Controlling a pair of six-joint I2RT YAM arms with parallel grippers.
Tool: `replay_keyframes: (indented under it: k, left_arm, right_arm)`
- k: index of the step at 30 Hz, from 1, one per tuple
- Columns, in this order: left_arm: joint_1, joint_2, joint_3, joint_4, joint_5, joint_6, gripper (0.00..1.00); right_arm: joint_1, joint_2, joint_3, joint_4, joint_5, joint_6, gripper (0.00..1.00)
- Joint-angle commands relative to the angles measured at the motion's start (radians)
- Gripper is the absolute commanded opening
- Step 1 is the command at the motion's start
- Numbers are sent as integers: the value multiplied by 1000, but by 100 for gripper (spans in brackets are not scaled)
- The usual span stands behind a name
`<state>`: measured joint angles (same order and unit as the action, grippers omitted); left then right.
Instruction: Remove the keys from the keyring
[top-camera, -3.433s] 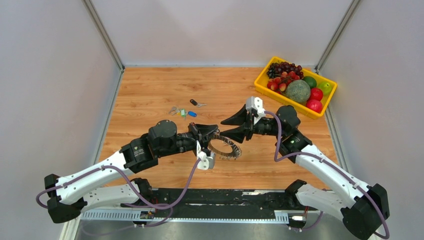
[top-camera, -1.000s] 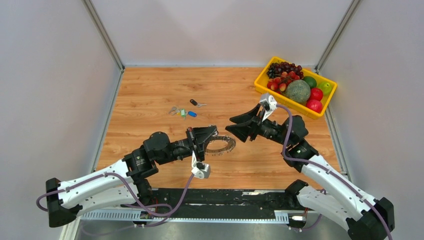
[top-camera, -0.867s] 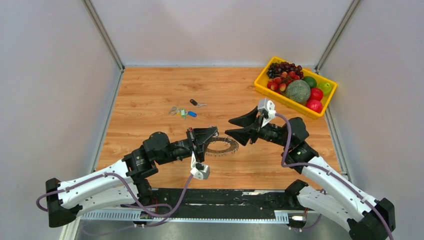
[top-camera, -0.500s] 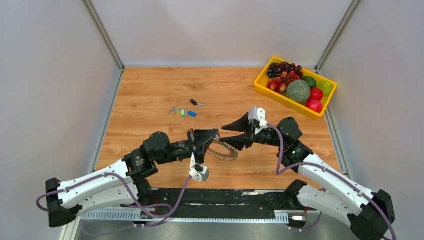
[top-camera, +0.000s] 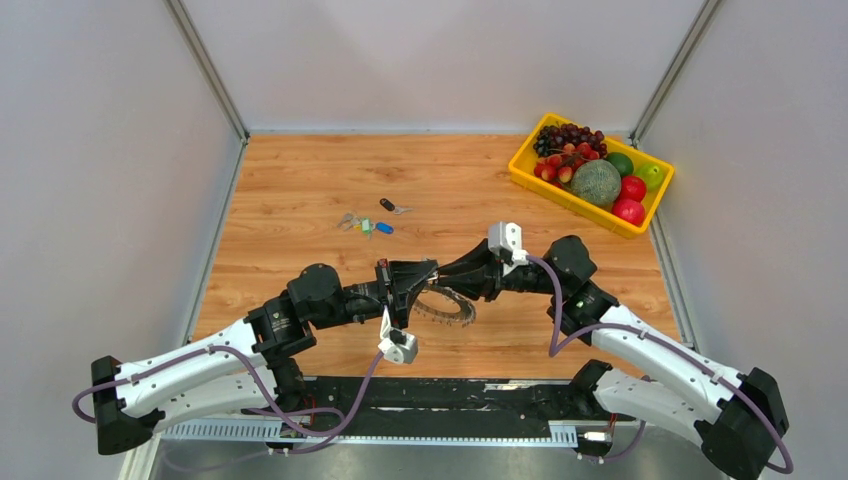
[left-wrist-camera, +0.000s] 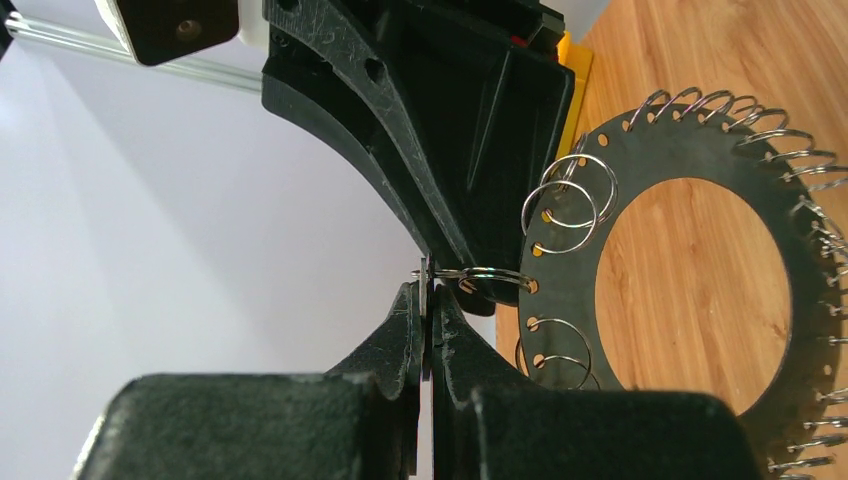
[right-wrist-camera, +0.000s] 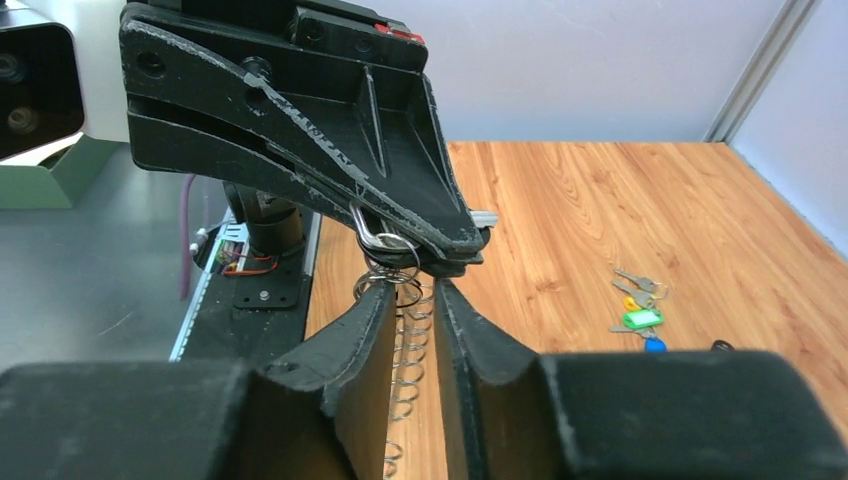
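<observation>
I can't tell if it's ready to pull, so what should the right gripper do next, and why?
Probably close the right gripper on the small wire loop at its tips. The left gripper pinches a thin metal piece joined to the ring right beside it, so the ring looks steadied.

The right arm's black two-finger gripper (top-camera: 452, 280) is closing in from its earlier spot a little way off toward the yellow tray side, now meeting the left arm's black gripper (top-camera: 420, 277) tip to tip, its fingers narrowing to a slim gap around the rim. The flat dark grey keyring disc edged with small silver wire loops (top-camera: 447, 306) is tilting slightly and sitting nearer the arm bases than before.
</observation>
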<state>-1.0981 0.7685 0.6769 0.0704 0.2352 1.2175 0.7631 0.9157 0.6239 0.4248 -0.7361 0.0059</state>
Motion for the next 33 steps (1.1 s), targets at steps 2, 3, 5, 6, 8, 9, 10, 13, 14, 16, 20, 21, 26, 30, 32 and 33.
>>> replay_keyframes:
  k: [2, 3, 5, 6, 8, 9, 10, 13, 14, 16, 20, 21, 26, 30, 32, 33]
  left_arm:
    - [-2, -9, 54, 45, 26, -12, 0]
    - [-2, -9, 53, 46, 23, -12, 0]
    - [-2, -12, 52, 47, 17, -10, 0]
    - [-3, -15, 50, 52, 14, -10, 0]
    - [-2, -18, 46, 59, 1, -7, 0]
    - [-2, -19, 45, 60, -2, -5, 0]
    - [-2, -21, 43, 64, -9, -3, 0]
    - [-2, -23, 42, 65, -12, 1, 0]
    - [-2, -23, 40, 65, -9, 2, 0]
    - [-2, -25, 40, 65, -6, 2, 0]
    - [-2, -23, 38, 61, -5, 7, 0]
    - [-2, -23, 37, 58, -3, 9, 0]
    - [-3, -5, 36, 50, 16, 11, 0]
    - [-3, -3, 35, 49, 11, 14, 0]
    - [-3, -7, 35, 53, 8, 10, 0]
    - [-3, -12, 35, 57, 8, 4, 0]
  right_arm:
    - [15, 33, 53, 55, -67, 54, 13]
    - [14, 38, 57, 56, -72, 67, 7]
    - [15, 37, 57, 58, -54, 98, 0]
    - [15, 31, 58, 52, -29, 119, 0]
    - [15, 18, 63, 26, 47, 184, 0]
    - [14, 14, 73, -2, 127, 239, 0]
    - [12, 11, 83, -37, 193, 297, 0]
    - [7, 13, 58, -74, 356, 575, 0]
    - [4, 11, 30, -56, 391, 671, 0]
    - [2, -8, -52, 45, 439, 854, 0]
    - [2, -82, -220, 248, 604, 1171, 0]
    - [3, -100, -238, 240, 646, 1229, 0]
    - [2, -146, -222, 54, 736, 1517, 0]
    - [2, -137, -130, -126, 729, 1544, 53]
    - [2, -135, -73, -157, 735, 1384, 85]
    - [2, -138, -44, -163, 736, 1281, 89]
